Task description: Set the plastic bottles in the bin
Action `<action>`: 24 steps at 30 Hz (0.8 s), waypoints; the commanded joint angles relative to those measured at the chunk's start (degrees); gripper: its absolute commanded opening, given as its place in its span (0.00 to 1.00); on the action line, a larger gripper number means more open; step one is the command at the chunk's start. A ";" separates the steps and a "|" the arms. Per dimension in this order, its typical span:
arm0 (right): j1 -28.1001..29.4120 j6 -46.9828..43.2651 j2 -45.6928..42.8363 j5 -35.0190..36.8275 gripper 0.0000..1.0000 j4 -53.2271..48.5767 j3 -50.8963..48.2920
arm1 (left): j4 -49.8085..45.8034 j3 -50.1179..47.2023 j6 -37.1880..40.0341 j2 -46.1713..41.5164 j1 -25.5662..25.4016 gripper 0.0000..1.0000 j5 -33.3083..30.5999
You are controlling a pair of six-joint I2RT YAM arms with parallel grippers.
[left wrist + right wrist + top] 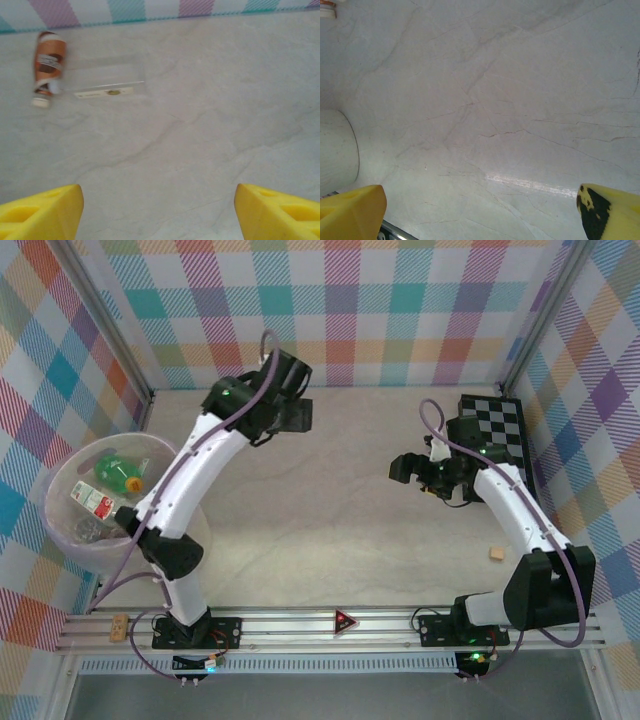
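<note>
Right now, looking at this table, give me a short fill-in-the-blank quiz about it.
The bin holds one bright ____ bottle.
The brown-labelled bottle on the table lies on its ____.
The left gripper and right gripper have jaws ____.
Missing words: green, side, open.
</note>
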 commanded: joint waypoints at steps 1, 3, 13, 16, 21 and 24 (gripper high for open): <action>0.46 0.78 -1.85 -0.30 0.98 -1.13 0.13 | 9.54 -2.69 -4.76 5.08 0.49 0.81 4.90; 0.37 0.88 -2.79 -0.25 0.98 -1.19 -0.32 | 13.32 -3.34 -7.78 8.94 1.76 0.83 6.54; 0.41 -0.28 -6.57 0.54 0.98 -2.62 -2.68 | 34.99 -13.20 -31.29 18.28 12.57 0.86 11.12; 0.41 -0.61 -6.84 0.18 0.98 -2.94 -2.94 | 39.61 -16.10 -38.79 19.82 14.31 0.86 9.49; 0.47 -1.21 -7.48 0.68 0.97 -3.41 -3.43 | 46.70 -17.55 -47.02 23.10 15.52 0.87 7.61; 0.40 -1.41 -8.11 0.97 0.97 -3.94 -3.67 | 46.08 -14.82 -50.66 26.53 16.54 0.87 7.45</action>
